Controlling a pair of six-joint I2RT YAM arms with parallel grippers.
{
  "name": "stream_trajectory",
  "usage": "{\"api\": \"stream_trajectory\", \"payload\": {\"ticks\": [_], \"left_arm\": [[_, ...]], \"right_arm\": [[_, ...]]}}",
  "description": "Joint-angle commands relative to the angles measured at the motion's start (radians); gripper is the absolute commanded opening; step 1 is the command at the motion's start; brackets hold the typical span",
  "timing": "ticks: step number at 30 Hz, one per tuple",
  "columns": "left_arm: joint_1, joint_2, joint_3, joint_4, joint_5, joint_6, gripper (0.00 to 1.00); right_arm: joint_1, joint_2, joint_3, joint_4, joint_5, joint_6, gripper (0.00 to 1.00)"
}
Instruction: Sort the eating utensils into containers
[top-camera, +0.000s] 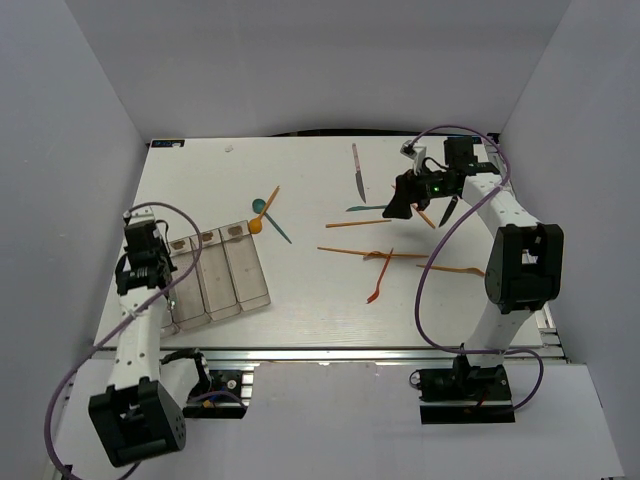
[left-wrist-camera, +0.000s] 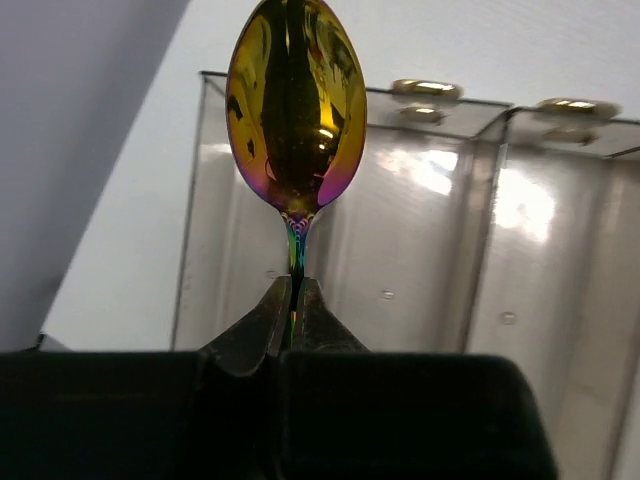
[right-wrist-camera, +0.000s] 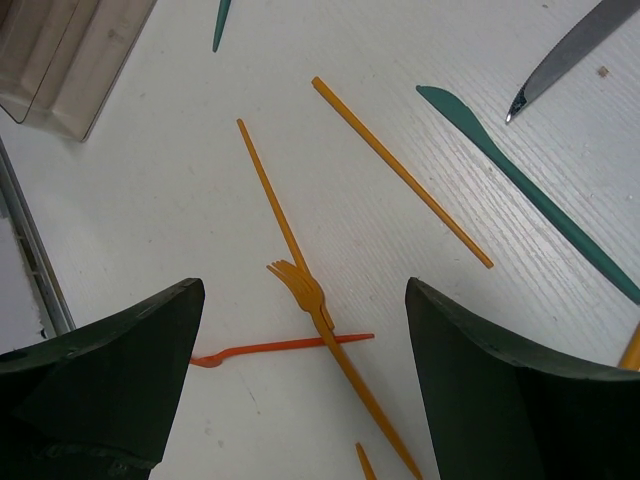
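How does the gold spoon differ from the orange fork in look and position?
The gold spoon is shiny and mirror-like, with an oval bowl; the orange fork is dull, with tines. The spoon is held by its handle in the left gripper, with the clear bins behind it; the fork lies flat on the table. Both are slim utensils, and neither is in a bin.

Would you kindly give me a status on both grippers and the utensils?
Left gripper shut on gold spoon, at the bins. Right gripper open over orange fork and sticks. Nothing seen in the way.
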Motion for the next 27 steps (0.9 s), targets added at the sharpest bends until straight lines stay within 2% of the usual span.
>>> {"api": "stream_trajectory", "payload": {"ticks": [1,8,15,18,19,21,22,27], "left_arm": [[0.027,-0.109,-0.081,0.185,-0.052,0.170,0.00],[0.084,0.036,-0.145,0.275,-0.006,0.279,0.00],[0.090,0.118,-0.161,0.318,0.031,0.298,0.00],[0.092,0.107,-0.153,0.311,0.012,0.269,0.20],[0.090,0.089,-0.150,0.309,0.008,0.264,0.36],[0.092,0.066,-0.128,0.294,-0.021,0.246,0.58],[0.090,0.040,-0.118,0.288,-0.035,0.226,0.74],[0.090,-0.003,-0.004,0.182,0.023,0.151,0.81]], "right_arm": [[-0.022,-0.023,-0.008,0.017,-0.033,-0.020,0.88],[-0.044,-0.028,-0.021,0.006,-0.043,-0.033,0.88],[-0.045,-0.034,-0.018,-0.011,-0.043,-0.045,0.88],[-0.045,-0.031,-0.011,-0.018,-0.046,-0.051,0.88],[-0.045,-0.031,-0.008,-0.024,-0.048,-0.057,0.88],[-0.045,-0.028,-0.005,-0.030,-0.057,-0.062,0.88],[-0.045,-0.025,-0.005,-0.034,-0.062,-0.066,0.88],[-0.025,-0.006,0.024,-0.083,-0.108,-0.125,0.89]]}}
